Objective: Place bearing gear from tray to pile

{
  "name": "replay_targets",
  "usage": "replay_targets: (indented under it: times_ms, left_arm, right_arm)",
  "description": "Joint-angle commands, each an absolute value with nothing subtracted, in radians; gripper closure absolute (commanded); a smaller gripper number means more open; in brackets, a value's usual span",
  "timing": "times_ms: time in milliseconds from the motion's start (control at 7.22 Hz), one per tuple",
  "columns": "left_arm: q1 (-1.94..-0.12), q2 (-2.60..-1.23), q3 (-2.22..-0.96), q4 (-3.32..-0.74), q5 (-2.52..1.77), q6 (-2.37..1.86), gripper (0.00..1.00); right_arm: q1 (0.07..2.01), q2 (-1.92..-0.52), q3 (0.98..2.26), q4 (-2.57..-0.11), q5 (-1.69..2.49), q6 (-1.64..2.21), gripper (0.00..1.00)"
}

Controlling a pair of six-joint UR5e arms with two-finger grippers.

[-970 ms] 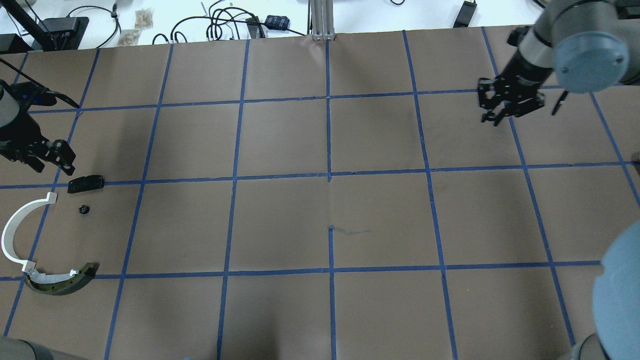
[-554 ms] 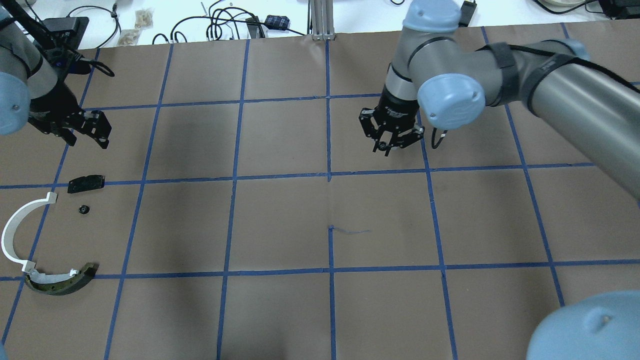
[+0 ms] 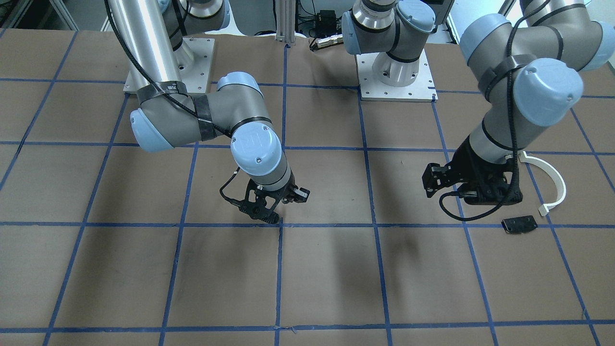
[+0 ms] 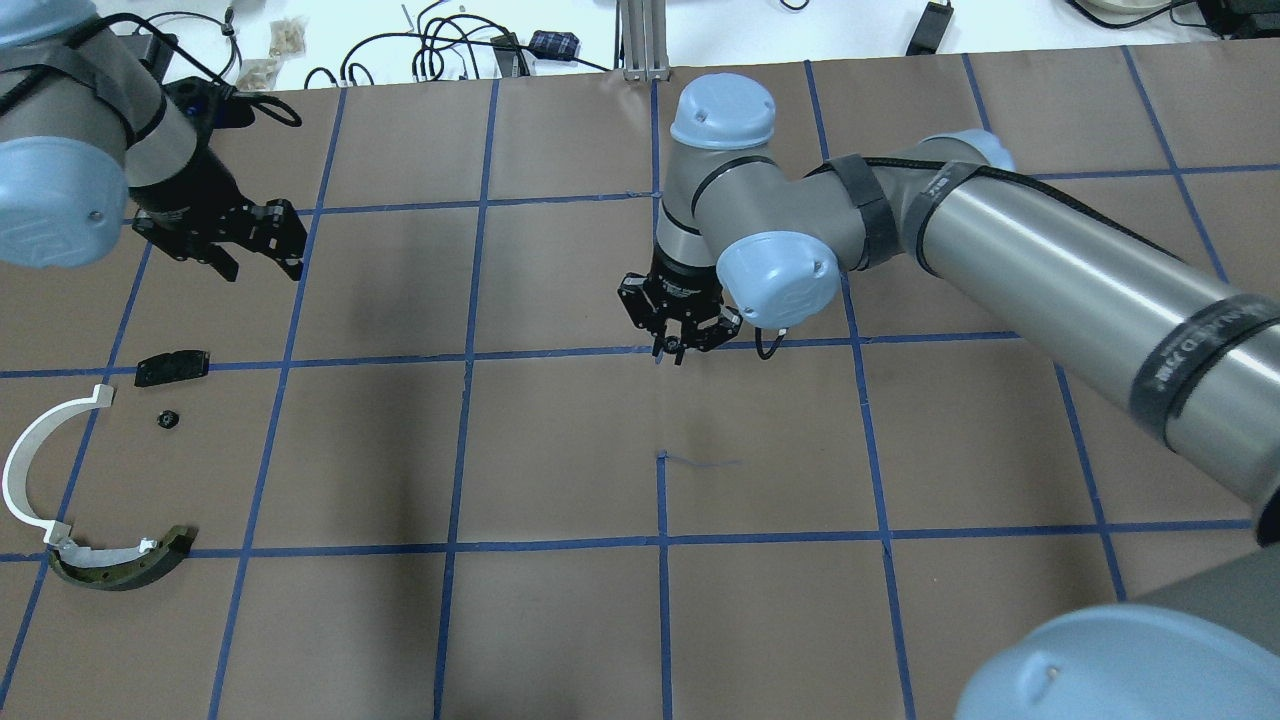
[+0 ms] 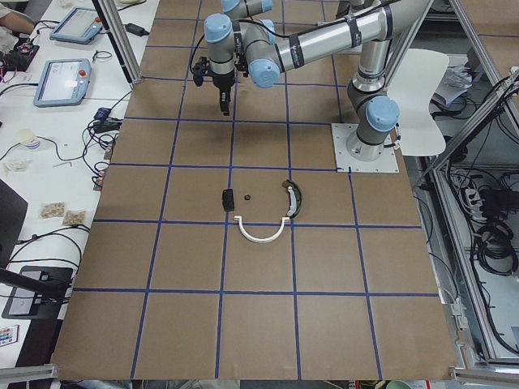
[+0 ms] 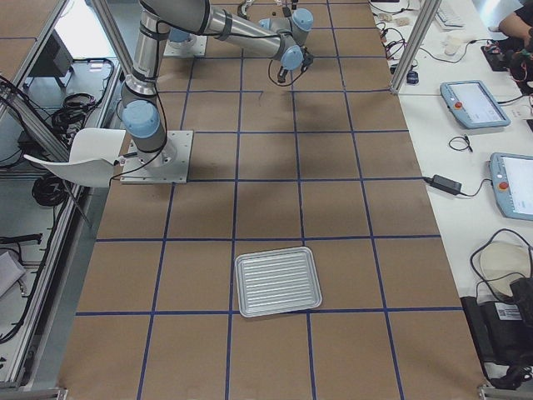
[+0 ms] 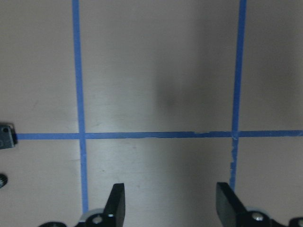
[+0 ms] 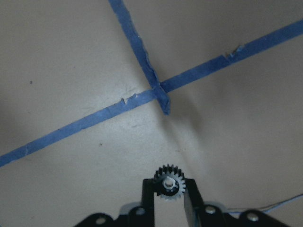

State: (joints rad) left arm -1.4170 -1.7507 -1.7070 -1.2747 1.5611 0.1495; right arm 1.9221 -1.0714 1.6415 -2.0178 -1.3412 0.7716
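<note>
Over the brown blue-taped surface [image 4: 560, 450], the right gripper [image 8: 169, 187] is pinching a small black toothed gear [image 8: 169, 179] — the left gripper [image 7: 170, 194] is hanging wide.

Front view: left arm [image 3: 499, 139] is beside the white curved strip [image 3: 553, 179]. The arched piece [image 4: 120, 566] and small dark part [image 4: 168, 419] are hidden behind it there. Overhead: that part is too small to tell its kind. Left wrist cam: black plate [image 7: 4, 136] is cut by the left edge, only a corner shows. Right wrist cam: right gripper [image 8: 169, 183] is cut by the bottom edge, only the finger ends show.
</note>
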Motion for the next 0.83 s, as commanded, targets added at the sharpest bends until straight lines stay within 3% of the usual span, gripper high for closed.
replay_targets:
  times_ms: [0, 139, 277, 416, 693]
  left_arm:
    - [-1.486, -1.761, -1.721, -1.276, 1.552, 0.066, 0.28]
    - [-1.52, -1.764, -1.736, -1.275, 1.551, 0.014, 0.28]
    - [-1.558, -1.764, -1.75, -1.27, 1.554, -0.003, 0.28]
    - [-1.581, -1.767, -1.765, -1.256, 1.554, -0.011, 0.28]
    - [-1.653, -1.775, -1.772, -1.253, 1.546, -0.104, 0.31]
  right_arm:
    - [1.94, -1.062, 1.654, -2.026, -1.327, 0.785, 0.59]
    - [1.944, -1.063, 1.667, -2.029, -1.327, 0.784, 0.24]
    - [1.941, -1.069, 1.666, -2.029, -1.338, 0.784, 0.07]
    - [1.924, -1.087, 1.654, -2.029, -1.347, 0.776, 0.0]
    - [1.751, -1.173, 1.625, -1.999, -1.437, 0.656, 0.0]
